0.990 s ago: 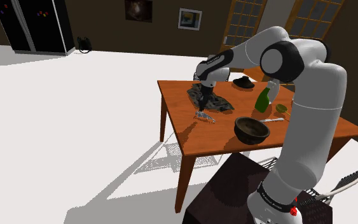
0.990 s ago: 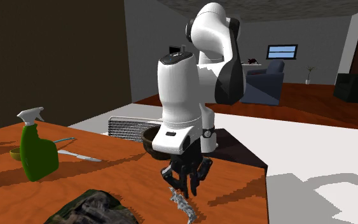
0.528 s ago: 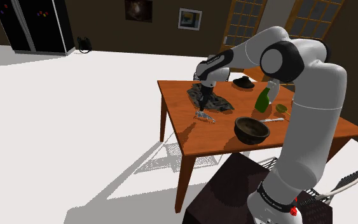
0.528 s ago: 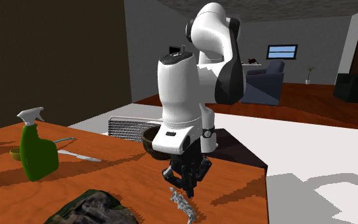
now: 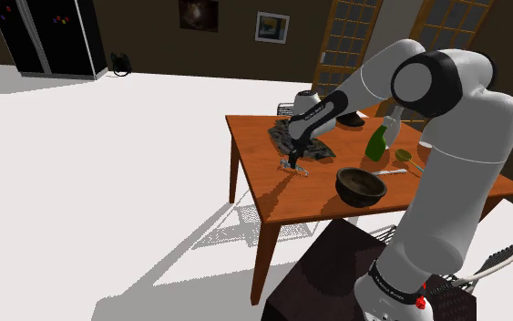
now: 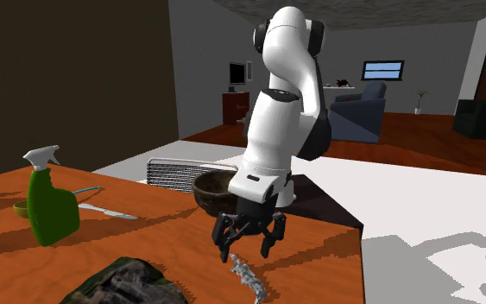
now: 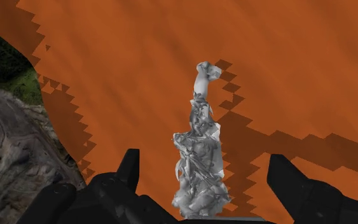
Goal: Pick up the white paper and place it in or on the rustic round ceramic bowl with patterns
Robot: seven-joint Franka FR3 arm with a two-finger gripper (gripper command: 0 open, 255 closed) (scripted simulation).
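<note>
the gripper (image 7: 204, 163) is hanging low over the orange-brown tabletop (image 7: 298, 76) with its two black fingers spread wide and gripping nothing, and the white paper (image 7: 198, 146) is lying between them without either finger touching it. the paper is showing as a long, crumpled, twisted strip of pale grey-white, resting flat on the tabletop near its edge and just beside a dark mottled cloth (image 7: 6, 140). the dark round bowl (image 5: 360, 185) is sitting well apart from it, nearer the stand.
</note>
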